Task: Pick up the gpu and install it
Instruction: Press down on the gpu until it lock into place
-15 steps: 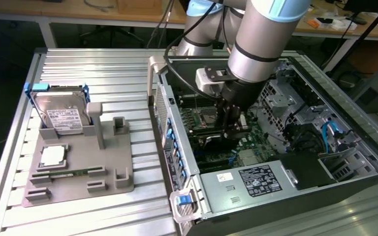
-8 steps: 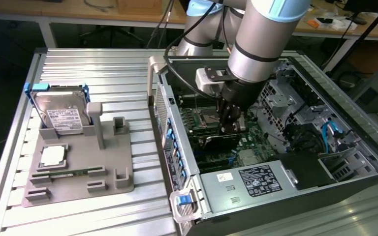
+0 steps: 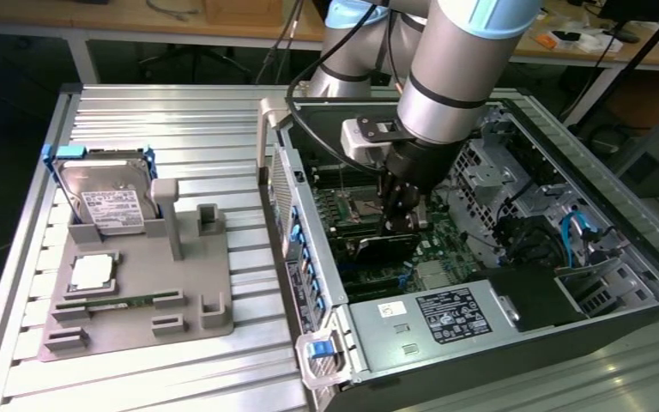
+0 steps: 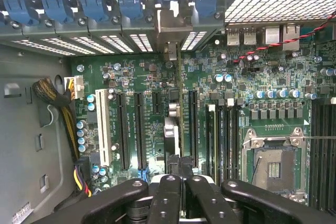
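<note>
Gpu (image 4: 179,103): dark card, edge-on, upright below the fingers (image 4: 169,195), long axis along the motherboard (image 4: 262,119) slots. Gripper (image 3: 402,225): inside the case (image 3: 604,283), fingers closed above the gpu.

green motherboard (image 4: 157,103), blue clips (image 4: 94,4)

gpu (image 4: 179,124) upright on edge over motherboard slots
</note>
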You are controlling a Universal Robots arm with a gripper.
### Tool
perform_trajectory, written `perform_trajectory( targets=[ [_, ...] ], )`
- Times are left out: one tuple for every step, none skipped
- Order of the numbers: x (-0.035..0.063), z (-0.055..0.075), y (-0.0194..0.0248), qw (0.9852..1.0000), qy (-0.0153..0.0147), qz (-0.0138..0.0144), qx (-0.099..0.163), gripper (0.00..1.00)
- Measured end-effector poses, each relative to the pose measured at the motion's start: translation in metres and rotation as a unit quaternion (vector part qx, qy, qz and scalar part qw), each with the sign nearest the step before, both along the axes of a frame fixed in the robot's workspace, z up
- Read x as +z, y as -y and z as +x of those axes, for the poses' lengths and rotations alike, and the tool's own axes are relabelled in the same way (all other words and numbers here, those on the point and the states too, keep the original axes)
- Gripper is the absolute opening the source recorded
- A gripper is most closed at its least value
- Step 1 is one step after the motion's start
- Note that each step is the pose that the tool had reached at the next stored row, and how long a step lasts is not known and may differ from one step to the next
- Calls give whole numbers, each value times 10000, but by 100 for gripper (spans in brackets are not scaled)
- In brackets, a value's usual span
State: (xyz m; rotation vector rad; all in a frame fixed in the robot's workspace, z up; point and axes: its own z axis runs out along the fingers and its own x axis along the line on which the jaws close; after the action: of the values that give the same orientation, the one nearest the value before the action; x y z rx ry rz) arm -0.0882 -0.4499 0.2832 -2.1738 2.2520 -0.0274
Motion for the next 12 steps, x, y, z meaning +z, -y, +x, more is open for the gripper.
perform_trajectory(
  targets=[
    [0, 0, 0, 10000, 0, 0, 0, 11],
    [0, 0, 0, 10000, 0, 0, 0, 11],
    [0, 0, 0, 10000, 0, 0, 0, 11],
    [0, 0, 0, 10000, 0, 0, 0, 11],
    [0, -2, 0, 10000, 0, 0, 0, 11],
    [-1, -8, -1, 10000, -1, 0, -1, 11],
    [-4, -14, -1, 10000, -4, 9, 0, 11],
    [-7, -19, -1, 10000, -6, 14, 0, 11],
    [-11, -24, -2, 10000, -9, 17, 0, 11],
    [-15, -28, -2, 10000, -12, 21, 0, 11],
    [-19, -34, -2, 10000, -16, 26, 0, 11],
    [-28, -53, -5, 10000, -21, 36, 0, 11]
  ],
)
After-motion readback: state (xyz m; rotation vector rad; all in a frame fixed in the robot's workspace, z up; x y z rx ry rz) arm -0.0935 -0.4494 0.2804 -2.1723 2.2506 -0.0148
